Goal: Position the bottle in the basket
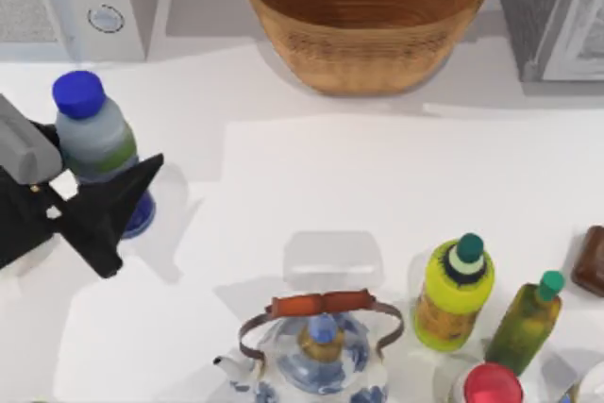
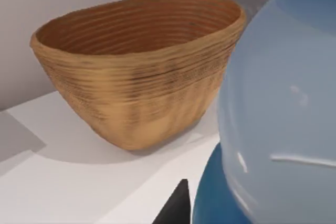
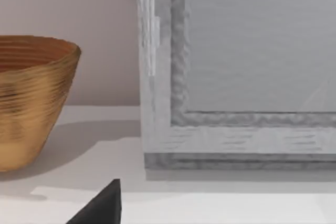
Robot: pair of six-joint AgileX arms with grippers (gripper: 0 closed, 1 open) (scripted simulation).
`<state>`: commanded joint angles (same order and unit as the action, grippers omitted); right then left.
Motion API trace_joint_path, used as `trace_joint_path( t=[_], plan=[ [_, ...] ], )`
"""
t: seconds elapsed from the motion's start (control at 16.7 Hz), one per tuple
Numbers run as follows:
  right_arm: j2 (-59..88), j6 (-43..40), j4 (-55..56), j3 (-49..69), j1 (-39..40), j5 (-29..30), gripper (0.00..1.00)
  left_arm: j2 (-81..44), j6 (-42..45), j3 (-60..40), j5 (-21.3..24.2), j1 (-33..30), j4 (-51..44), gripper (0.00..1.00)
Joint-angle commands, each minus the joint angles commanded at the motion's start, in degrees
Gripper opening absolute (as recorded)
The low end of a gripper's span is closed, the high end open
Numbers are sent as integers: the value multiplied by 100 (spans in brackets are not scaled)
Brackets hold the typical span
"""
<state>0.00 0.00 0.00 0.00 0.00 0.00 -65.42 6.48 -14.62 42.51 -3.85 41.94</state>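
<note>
At the top view's left edge, the left gripper [image 1: 118, 200] is clenched on the bottle [image 1: 97, 139], well apart from the basket [image 1: 366, 16] at top centre. A weak grip could let it slip, or a low carry clip the rim. Closer in, the left wrist view shows the basket's steep wall.

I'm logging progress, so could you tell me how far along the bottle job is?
Done: the left gripper is closed around the blue-capped bottle at the table's left. In hand: carrying it. Left: move it over the wicker basket at the back and release.
</note>
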Motion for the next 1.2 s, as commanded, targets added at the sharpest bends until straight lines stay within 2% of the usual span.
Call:
trace_joint_path(
  t=[0.3, 0.9, 1.2],
  plan=[
    [0, 0, 0, 0, 0, 0, 100, -1209, -53, -1925, -463, -473, -662, 0],
    [0, 0, 0, 0, 0, 0, 100, -4190, -185, -6648, -1600, -1643, -2296, 0],
    [0, 0, 0, 0, 0, 0, 100, -5232, -231, -8303, -1995, -2049, -2861, 0]
  ],
)
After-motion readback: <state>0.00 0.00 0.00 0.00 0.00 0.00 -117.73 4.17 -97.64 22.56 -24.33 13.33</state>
